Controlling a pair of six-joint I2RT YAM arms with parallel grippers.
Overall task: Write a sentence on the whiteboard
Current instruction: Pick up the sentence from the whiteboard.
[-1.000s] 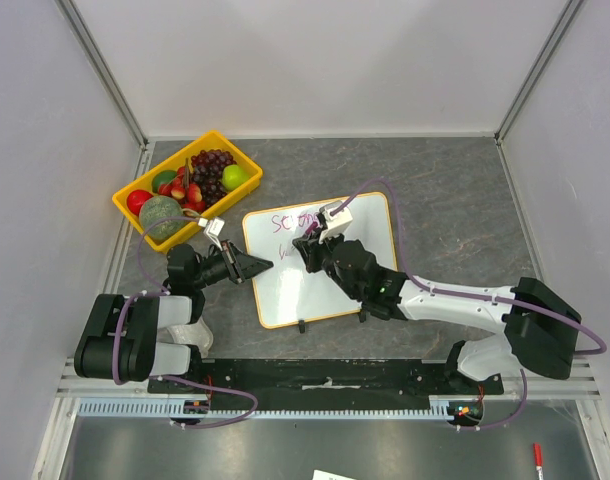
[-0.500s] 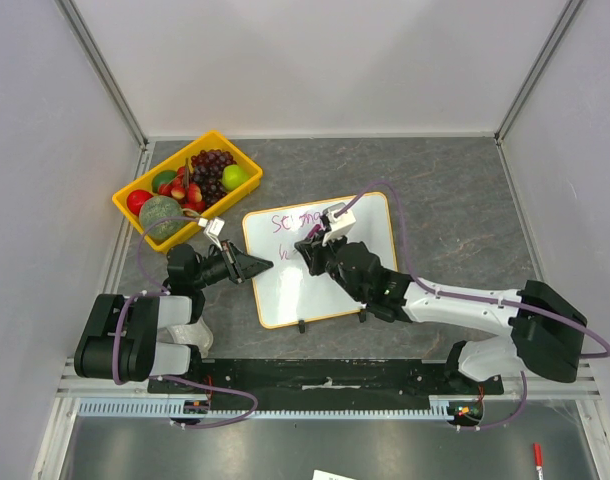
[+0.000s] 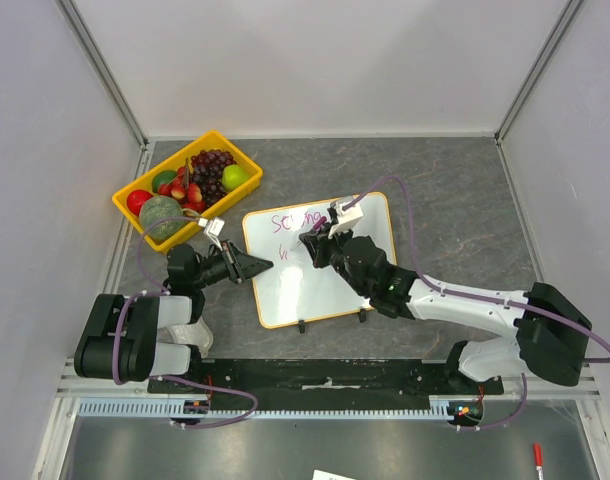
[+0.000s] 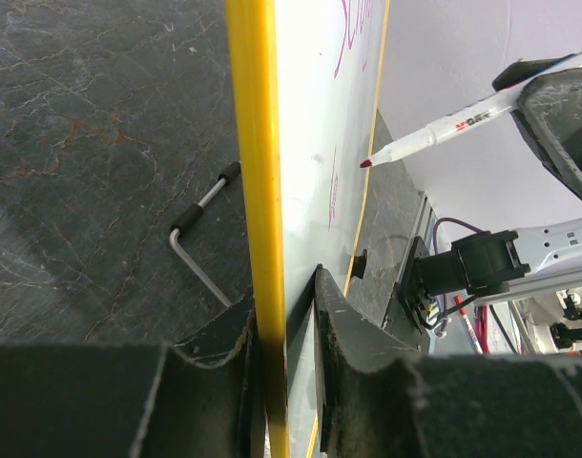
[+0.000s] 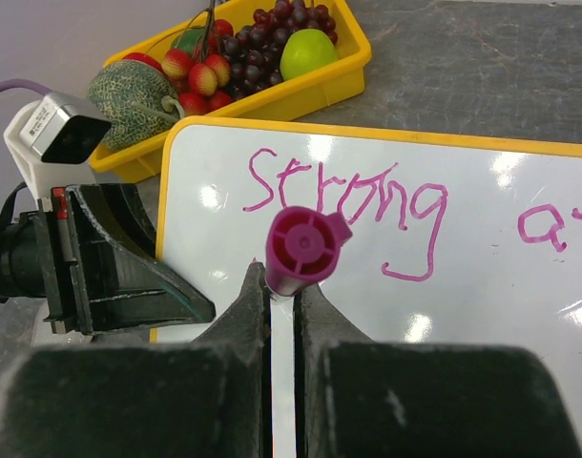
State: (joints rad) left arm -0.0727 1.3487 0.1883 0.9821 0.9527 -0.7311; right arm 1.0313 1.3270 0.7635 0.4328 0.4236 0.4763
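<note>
Fingers point(image 4: 353, 324) of the left gripper point(image 4: 281, 296) clamp the short edge of the whiteboard point(image 3: 290, 295), white and yellow-framed, its long axis running away from them. The right gripper point(image 5: 282, 286) pinches a marker point(image 5: 305, 250); beyond its fingers, the sentence point(image 5: 348, 205) begins "Strong" in magenta.

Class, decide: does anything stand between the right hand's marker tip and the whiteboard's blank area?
Nothing visible does. The right hand holds the marker with its tip right by the whiteboard, nothing between. The left hand clamps the board's edge, away from that spot.
</note>
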